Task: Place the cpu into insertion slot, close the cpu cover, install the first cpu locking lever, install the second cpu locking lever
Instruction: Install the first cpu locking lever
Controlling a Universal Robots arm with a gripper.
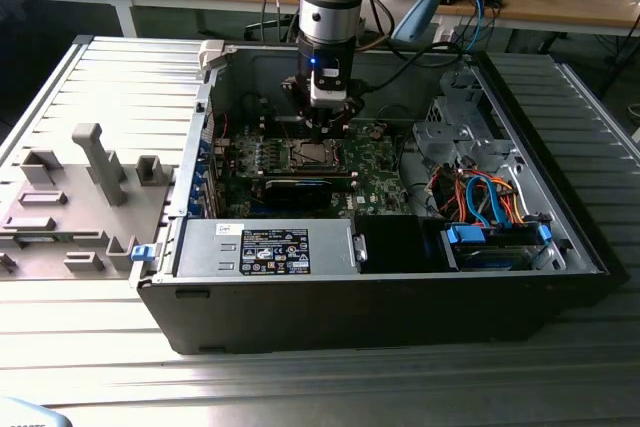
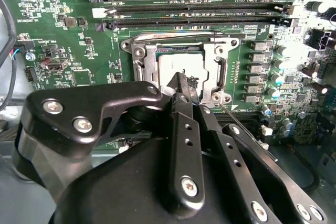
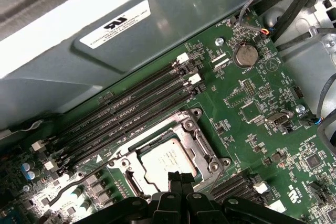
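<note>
End effector (image 2: 181, 80) closed at the CPU socket

Its black fingers (image 2: 184, 124) meet tip to tip with nothing visible between them, at the edge of the cpu cover (image 2: 211, 66). The cover lies flat on the insertion slot (image 2: 131, 43). The cpu (image 2: 178, 64) sits inside, silvery top showing through the cover's window, on the green motherboard (image 2: 63, 40).

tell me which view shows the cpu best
First wrist view: the cpu shows most of its silvery top. In the second wrist view the gripper hides part of it; in the exterior view it is tiny under the gripper.
</note>
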